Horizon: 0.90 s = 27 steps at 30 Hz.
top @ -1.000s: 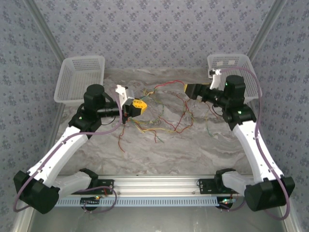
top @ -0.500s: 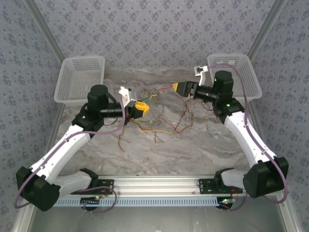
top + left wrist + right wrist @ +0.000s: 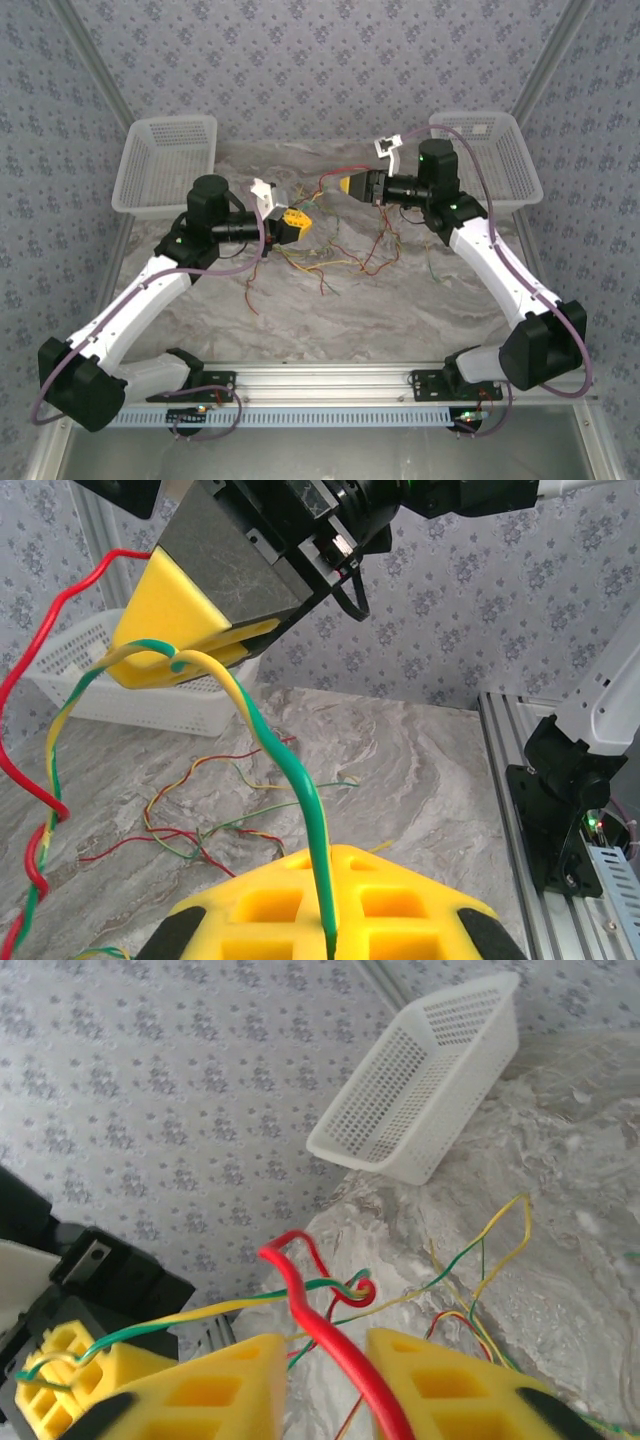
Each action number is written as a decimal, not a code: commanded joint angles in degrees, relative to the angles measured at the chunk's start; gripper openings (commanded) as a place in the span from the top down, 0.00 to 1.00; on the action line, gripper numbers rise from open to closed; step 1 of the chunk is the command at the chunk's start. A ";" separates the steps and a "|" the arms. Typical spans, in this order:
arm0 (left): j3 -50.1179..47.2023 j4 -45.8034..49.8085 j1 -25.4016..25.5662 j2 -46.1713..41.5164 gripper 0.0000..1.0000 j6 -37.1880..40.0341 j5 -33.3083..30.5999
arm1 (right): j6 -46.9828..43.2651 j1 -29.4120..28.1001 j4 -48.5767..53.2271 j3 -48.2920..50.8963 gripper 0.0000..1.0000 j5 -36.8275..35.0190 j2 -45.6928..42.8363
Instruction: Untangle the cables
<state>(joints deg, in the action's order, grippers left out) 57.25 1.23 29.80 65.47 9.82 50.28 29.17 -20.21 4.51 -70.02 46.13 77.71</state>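
Observation:
Thin red, yellow and green cables (image 3: 330,262) lie tangled on the marble table, between the arms. My left gripper (image 3: 292,222) is shut on a green-and-yellow wire (image 3: 290,770), which rises from between its yellow fingers (image 3: 250,900). That wire stretches up to my right gripper (image 3: 347,185), a short way off to the right, and hooks onto a red wire (image 3: 300,1290) at a small knot. In the right wrist view the right gripper (image 3: 326,1348) stands open. The red wire runs through the gap between its fingers.
White mesh baskets stand at the back left (image 3: 168,165) and back right (image 3: 500,150) corners. A metal rail (image 3: 320,385) runs along the near edge. Loose wire ends trail toward the front left (image 3: 250,295).
The right gripper has swung left, away from the back right basket toward the left gripper. The left gripper has shifted slightly right, still holding its wire.

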 commanded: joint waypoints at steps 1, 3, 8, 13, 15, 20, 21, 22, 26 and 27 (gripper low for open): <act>-0.48 -2.37 0.52 0.18 1.00 1.26 0.19 | -0.40 0.42 2.48 -2.67 0.42 -5.63 0.05; -0.58 -2.59 0.52 0.42 1.00 1.24 -0.15 | -0.32 0.64 1.69 -2.07 0.35 -5.90 -0.66; -1.00 -3.93 0.51 0.95 1.00 0.65 -0.31 | 5.11 3.05 -4.32 1.01 0.26 -5.77 -2.87; -0.51 -4.29 0.58 2.00 1.00 0.37 0.32 | 13.46 5.57 -5.73 1.20 0.10 -9.44 -1.09; -0.55 -4.78 0.59 2.27 1.00 0.29 0.17 | 14.98 5.18 -7.65 3.26 0.13 -8.96 0.10; -0.57 -4.97 0.68 2.42 1.00 0.13 0.08 | 12.92 2.87 -9.95 2.44 0.21 -5.16 2.09; -0.58 -4.84 0.69 2.32 1.00 0.21 0.29 | 9.74 2.04 -8.11 2.17 0.16 -4.24 2.17; -0.57 -4.60 0.69 2.27 1.00 0.28 0.28 | 6.19 1.53 -4.94 -0.31 0.15 -3.72 2.27; -0.82 -3.79 0.58 1.63 1.00 0.94 -0.36 | -5.35 1.31 4.75 -3.04 0.32 -1.58 2.45; -1.08 -3.78 0.61 1.37 1.00 1.07 -0.56 | -5.60 1.68 5.02 -2.75 0.39 -1.31 2.32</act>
<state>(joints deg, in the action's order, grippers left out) 56.38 -1.10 30.13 67.99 9.89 49.47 31.57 -19.22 4.40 -70.32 41.80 80.62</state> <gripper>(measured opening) 0.070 0.651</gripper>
